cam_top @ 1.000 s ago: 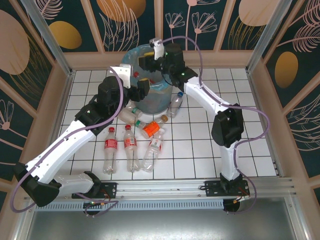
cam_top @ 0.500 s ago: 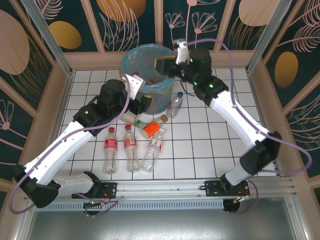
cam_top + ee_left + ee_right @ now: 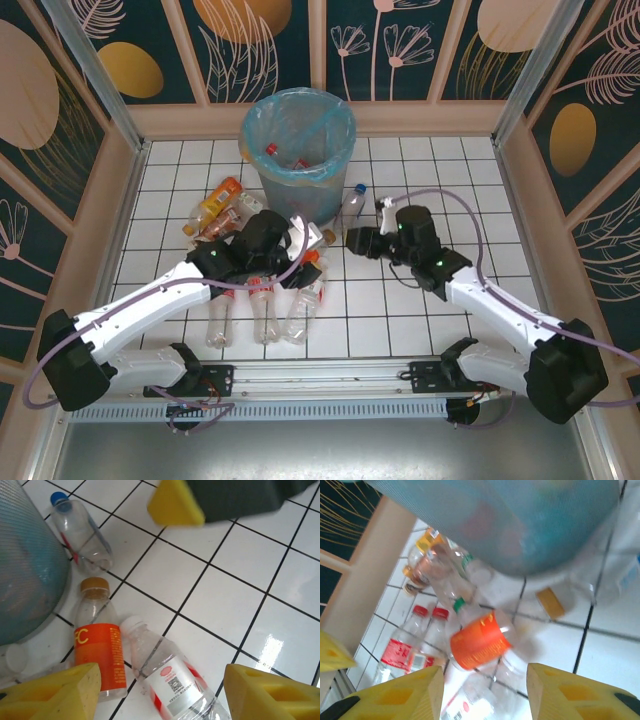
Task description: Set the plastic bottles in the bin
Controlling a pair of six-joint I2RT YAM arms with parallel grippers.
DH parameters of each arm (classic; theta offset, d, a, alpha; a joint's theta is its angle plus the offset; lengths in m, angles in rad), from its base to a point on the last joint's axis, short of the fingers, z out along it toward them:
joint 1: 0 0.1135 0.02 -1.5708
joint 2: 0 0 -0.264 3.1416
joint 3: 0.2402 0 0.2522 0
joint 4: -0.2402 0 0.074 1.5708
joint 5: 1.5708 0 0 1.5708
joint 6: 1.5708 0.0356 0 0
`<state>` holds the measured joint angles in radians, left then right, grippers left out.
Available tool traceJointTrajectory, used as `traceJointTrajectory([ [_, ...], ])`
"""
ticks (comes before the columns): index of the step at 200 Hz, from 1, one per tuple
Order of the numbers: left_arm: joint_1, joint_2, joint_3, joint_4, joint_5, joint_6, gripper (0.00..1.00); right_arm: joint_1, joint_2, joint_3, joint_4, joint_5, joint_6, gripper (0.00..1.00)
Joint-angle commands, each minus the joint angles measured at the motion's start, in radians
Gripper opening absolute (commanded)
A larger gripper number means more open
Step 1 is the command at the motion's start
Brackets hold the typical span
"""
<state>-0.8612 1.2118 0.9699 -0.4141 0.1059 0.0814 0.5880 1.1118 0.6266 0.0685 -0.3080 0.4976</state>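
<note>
The bin, grey-blue with a light-blue liner, stands at the back with some plastic bottles inside, one red-capped. My left gripper hovers open over a clear bottle with a red-and-white label, beside an orange-labelled bottle. My right gripper is open and holds nothing, above the floor to the right of that orange-labelled bottle. From above, the left gripper and right gripper face each other in front of the bin. More bottles lie under the left arm.
A blue-capped clear bottle lies right of the bin, and orange bottles lie to its left. Wooden walls enclose the white tiled floor. The bin's wall is close to the left gripper.
The right arm swung from above the bin down to above the floor right of the bottles. The left arm dropped from beside the bin to over the bottle cluster.
</note>
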Motion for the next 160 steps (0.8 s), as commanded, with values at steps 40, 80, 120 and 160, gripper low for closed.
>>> traceJointTrajectory([
  [40,-0.005,0.023,-0.128,0.147,-0.033,0.03,0.67,-0.005,0.19,-0.162,0.377,-0.141,0.195,0.52],
  [80,-0.008,0.02,-0.178,0.148,-0.048,0.054,0.68,-0.004,0.381,-0.16,0.557,-0.227,0.283,0.52],
  [120,-0.011,0.047,-0.204,0.138,-0.06,0.078,0.7,-0.005,0.552,-0.102,0.593,-0.274,0.316,0.54],
  [160,-0.013,0.084,-0.198,0.139,-0.077,0.081,0.71,-0.005,0.638,-0.075,0.637,-0.307,0.351,0.57],
])
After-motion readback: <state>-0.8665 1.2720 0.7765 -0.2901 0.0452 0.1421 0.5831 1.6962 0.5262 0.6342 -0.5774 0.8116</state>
